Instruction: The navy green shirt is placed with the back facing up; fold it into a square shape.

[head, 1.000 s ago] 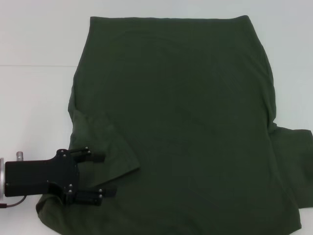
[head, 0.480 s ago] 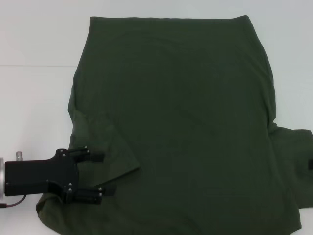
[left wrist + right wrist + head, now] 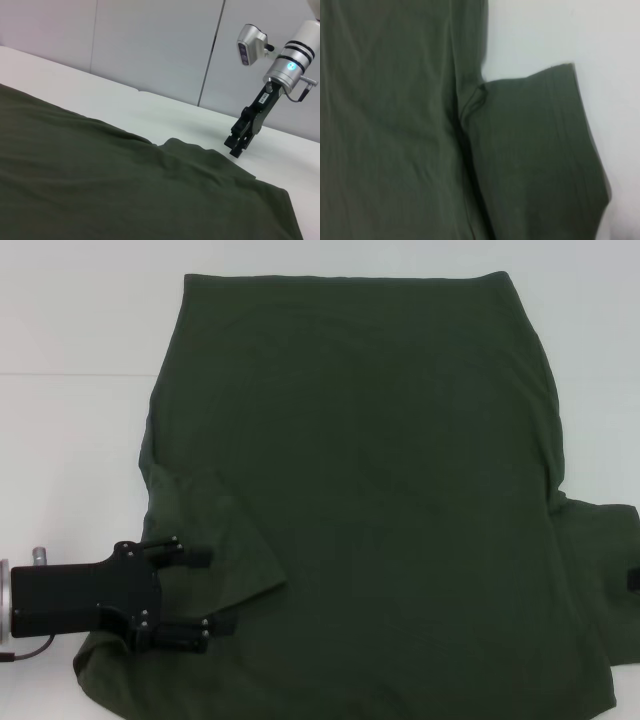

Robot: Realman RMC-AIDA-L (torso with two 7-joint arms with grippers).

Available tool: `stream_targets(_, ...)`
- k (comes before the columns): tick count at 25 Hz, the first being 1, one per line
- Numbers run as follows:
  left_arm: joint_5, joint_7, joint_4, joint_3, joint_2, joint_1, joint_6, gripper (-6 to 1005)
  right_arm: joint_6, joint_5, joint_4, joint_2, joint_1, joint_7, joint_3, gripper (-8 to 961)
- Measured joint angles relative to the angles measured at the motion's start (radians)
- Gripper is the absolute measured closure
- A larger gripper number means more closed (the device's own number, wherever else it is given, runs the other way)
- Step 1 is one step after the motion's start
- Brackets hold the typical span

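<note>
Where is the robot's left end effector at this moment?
In the head view, the left end effector sits low on the robot's left, fingers open, over the navy green shirt beside its folded-in left sleeve.

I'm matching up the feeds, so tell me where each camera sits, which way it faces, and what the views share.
Head view: looks forward and down at the navy green shirt on the white table; left tool open at the near left sleeve.
Left wrist view: low over the shirt, facing the right tool hanging above the far sleeve.
Right wrist view: looks down on the right sleeve; no robot parts.
All share the shirt.
</note>
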Motion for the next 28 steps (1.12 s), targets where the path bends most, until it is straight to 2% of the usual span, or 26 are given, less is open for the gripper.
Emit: stream_targets(28, 0.000, -0.014, 0.003, -0.003, 0.000, 0.003, -0.004, 64, 0.033, 0.000, 0.012, 0.010, 0.008, 0.006, -0.028, 36)
